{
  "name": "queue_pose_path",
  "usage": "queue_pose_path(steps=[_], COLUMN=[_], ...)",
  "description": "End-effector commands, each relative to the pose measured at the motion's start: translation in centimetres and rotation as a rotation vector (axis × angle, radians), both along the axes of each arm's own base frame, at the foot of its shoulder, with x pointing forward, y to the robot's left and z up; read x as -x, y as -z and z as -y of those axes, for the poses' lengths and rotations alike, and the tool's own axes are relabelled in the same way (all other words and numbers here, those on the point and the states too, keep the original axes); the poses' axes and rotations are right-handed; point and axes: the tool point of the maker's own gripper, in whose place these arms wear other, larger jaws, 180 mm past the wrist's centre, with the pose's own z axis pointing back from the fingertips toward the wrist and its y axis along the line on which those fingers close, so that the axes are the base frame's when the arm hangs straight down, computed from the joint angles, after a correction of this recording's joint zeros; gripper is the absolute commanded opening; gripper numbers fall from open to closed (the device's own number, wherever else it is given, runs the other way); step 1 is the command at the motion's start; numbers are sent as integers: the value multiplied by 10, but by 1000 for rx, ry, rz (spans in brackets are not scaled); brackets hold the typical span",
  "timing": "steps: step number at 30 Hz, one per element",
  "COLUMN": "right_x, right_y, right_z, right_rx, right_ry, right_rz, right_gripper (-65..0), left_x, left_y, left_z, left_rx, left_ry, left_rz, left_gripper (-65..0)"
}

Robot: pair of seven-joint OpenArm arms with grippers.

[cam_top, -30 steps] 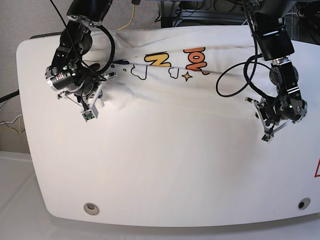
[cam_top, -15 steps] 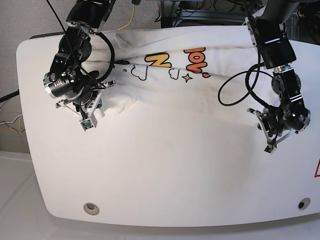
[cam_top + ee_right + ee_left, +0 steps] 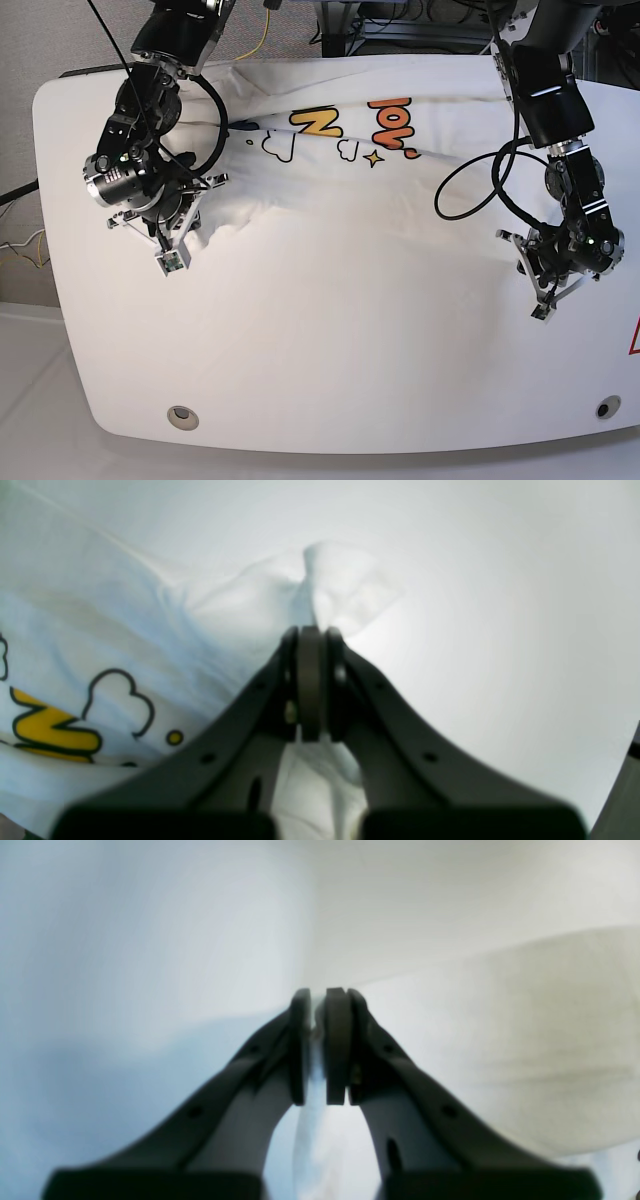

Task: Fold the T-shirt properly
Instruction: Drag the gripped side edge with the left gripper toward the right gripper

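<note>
on my t-shirt (image 3: 330,190) the chest print is only partly readable, since the cloth is folded and rumpled. in the base view i can make out one large yellow cartoon letter "n" (image 3: 318,122) outlined in black, and to its right some orange cartoon letters (image 3: 393,120) turned on their side, which look like "lov" but i cannot be sure. small outlined clouds and a yellow star sit beside them, not text. my right wrist view shows the same yellow letter (image 3: 52,730) at an angle. at the table's right edge there is a red triangular sign (image 3: 633,340), cut off, unreadable.
</note>
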Motion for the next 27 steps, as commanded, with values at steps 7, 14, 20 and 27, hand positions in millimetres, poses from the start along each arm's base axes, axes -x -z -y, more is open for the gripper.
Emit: queue_pose_path(steps=[7,14,20,27], right_x=[-24,-34,-38,-35], right_y=[-22,-24,-28,-26], right_z=[3,2,2,3], right_rx=[1,-10,-11,-9], right_ry=[-2,-2,-2,-2], right_rz=[76,81,92,84], right_gripper=[-650,-650,-650,-650], left_x=[-26,-30,-36,-31], left_y=[-36,-42,-51,-46], left_z=[-4,-5,-6,-8], left_rx=[-8,-11,-14,-22], left_ry=[0,-1,-2,-7], left_rz=[100,112,133,105], left_gripper=[-614,-614,-614,-614])
